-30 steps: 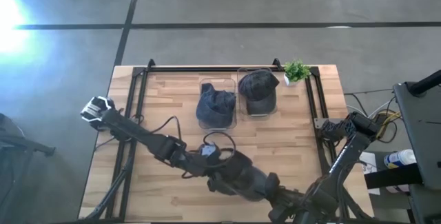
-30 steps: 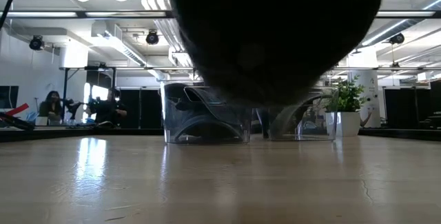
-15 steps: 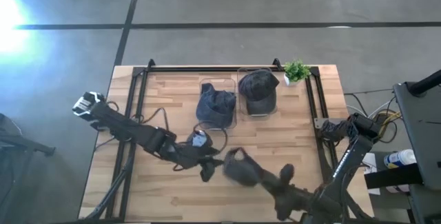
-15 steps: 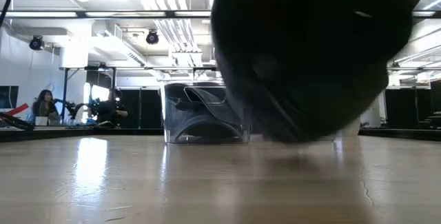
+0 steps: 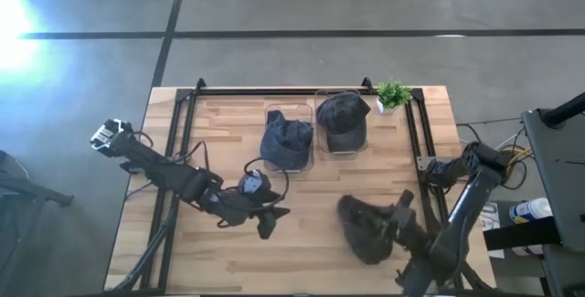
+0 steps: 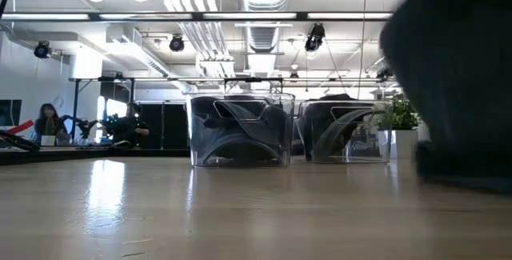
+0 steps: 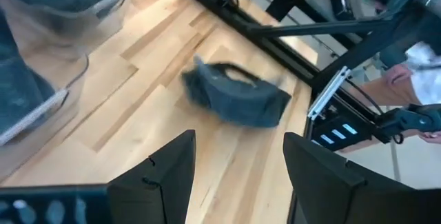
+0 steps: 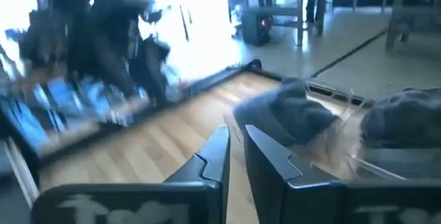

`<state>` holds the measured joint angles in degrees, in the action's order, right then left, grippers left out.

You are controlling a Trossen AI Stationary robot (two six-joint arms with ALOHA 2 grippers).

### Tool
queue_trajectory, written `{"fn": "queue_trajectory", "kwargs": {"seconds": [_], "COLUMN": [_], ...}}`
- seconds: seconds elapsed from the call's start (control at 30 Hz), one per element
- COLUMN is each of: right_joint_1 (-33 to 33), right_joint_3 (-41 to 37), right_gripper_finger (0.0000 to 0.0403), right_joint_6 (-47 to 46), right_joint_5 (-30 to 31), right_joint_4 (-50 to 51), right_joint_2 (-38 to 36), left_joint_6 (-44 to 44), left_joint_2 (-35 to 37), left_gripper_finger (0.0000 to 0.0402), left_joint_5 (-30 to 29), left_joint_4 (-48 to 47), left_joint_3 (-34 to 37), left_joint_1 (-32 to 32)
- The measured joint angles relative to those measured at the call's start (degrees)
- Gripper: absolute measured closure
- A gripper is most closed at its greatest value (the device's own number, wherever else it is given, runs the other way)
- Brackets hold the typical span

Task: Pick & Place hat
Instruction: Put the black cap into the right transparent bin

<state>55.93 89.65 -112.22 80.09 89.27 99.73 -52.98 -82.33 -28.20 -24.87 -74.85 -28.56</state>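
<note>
The hat point(image 5: 364, 230) at lower right of the high view was dark charcoal grey. Two clear bins point(image 5: 289, 138) at upper centre held dark blue-grey and charcoal caps point(image 5: 343, 113). The table point(image 5: 228, 123) was pale blond wood with darker plank streaks, framed by black rails. A small green plant point(image 5: 394, 93) stood at upper right

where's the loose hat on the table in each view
high: loose hat at front right, by the right arm.
low: the dark blur at the right edge may be it; cannot tell.
left wrist: mid-frame on the wood.
right wrist: not in it.
Shared landmark: the two clear bins holding hats.
</note>
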Motion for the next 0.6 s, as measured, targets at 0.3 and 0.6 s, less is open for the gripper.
{"fn": "queue_trajectory", "kwargs": {"seconds": [0.3,0.6], "right_joint_1": [-2.92,-8.43], "right_joint_3": [-0.8,-1.92], "right_gripper_finger": [0.0386,0.0288], "right_joint_6": [16.36,27.61], "right_joint_5": [-35.76,-61.67], "right_joint_4": [-3.1,-15.17], "right_joint_2": [-8.55,-3.64], "left_joint_6": [-4.44,-3.5], "left_joint_2": [-1.65,-7.24], "left_gripper_finger": [0.0188,0.0188], "left_joint_5": [0.28,9.36], "left_joint_4": [-0.57,30.25], "left_joint_3": [4.11,23.78], "left_joint_1": [-1.03,2.49]}}
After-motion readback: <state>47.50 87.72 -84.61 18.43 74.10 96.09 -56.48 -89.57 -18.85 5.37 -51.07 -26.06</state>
